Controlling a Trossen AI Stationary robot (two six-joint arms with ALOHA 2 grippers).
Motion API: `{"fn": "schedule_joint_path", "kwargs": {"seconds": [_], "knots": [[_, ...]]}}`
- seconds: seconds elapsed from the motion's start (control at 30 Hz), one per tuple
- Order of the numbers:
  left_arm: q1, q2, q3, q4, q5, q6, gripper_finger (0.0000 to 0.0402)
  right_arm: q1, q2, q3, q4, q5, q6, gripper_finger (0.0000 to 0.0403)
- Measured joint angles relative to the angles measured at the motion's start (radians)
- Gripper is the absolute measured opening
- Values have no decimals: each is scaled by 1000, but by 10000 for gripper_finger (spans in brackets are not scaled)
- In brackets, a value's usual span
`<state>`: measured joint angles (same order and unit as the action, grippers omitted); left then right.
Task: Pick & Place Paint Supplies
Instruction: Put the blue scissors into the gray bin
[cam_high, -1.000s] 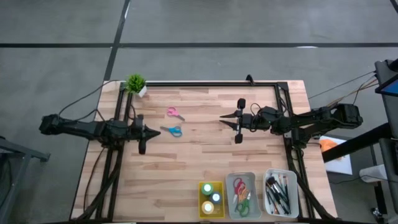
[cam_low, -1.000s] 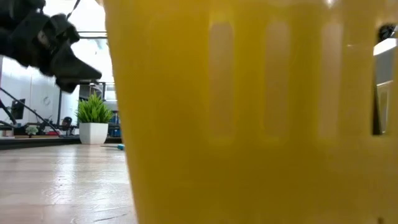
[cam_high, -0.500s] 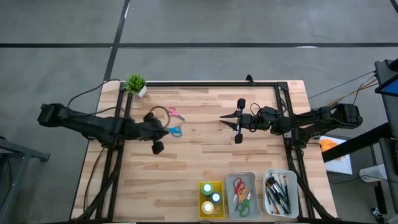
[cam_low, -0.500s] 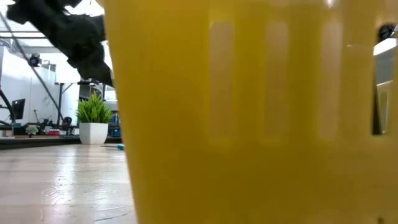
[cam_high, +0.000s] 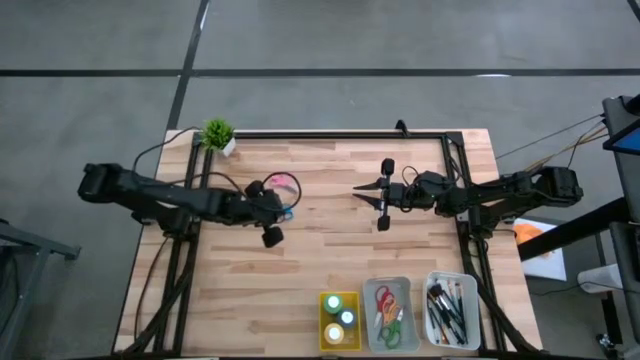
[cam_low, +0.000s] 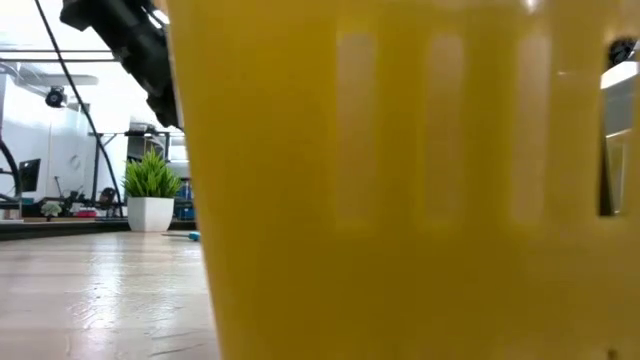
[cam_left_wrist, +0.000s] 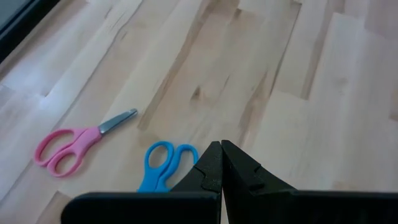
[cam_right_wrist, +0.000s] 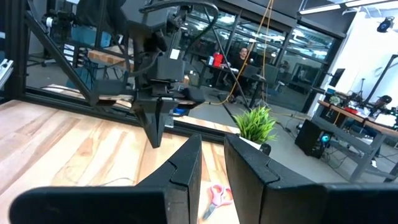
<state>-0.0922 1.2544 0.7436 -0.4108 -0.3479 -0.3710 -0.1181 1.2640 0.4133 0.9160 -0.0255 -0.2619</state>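
Blue scissors (cam_left_wrist: 164, 163) (cam_high: 289, 212) and pink scissors (cam_left_wrist: 73, 143) (cam_high: 283, 183) lie flat on the wooden table, left of its middle. My left gripper (cam_left_wrist: 219, 146) (cam_high: 280, 208) hangs shut above the table, right beside the blue scissors' handles, whose edge its fingers hide. My right gripper (cam_high: 357, 189) (cam_right_wrist: 211, 146) waits right of the table's middle, its fingers a narrow gap apart, pointing toward the table's left. Paint bottles (cam_high: 340, 318) stand in the yellow tray, more scissors (cam_high: 388, 312) lie in the grey tray, and brushes (cam_high: 448, 310) lie in the white tray.
Yellow tray (cam_high: 324, 300), grey tray (cam_high: 368, 288) and white tray (cam_high: 430, 280) stand in a row at the near edge; the yellow tray's wall (cam_low: 400, 200) fills most of the low view. A small potted plant (cam_high: 218, 134) stands at the far left corner. Bare wood lies between the arms.
My left arm has reached toward the table's right, from near the left edge to the blue scissors. Its gripper has tipped to point more steeply down and stayed shut. The scissors have not moved.
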Motion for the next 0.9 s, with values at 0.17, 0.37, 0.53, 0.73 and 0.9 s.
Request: {"fn": "schedule_joint_path", "kwargs": {"seconds": [0.17,0.37,0.53,0.73,0.9], "knots": [[18,42,4,11,7,-42,1,0,0,0,0,0,0,66],[46,77,4,26,28,-53,65,0,0,0,0,0,0,66],[61,92,4,42,51,-48,146,0,0,0,0,0,0,66],[75,155,15,44,63,-49,184,0,0,0,0,0,0,66],[101,244,50,44,87,-46,186,0,0,0,0,0,0,66]]}}
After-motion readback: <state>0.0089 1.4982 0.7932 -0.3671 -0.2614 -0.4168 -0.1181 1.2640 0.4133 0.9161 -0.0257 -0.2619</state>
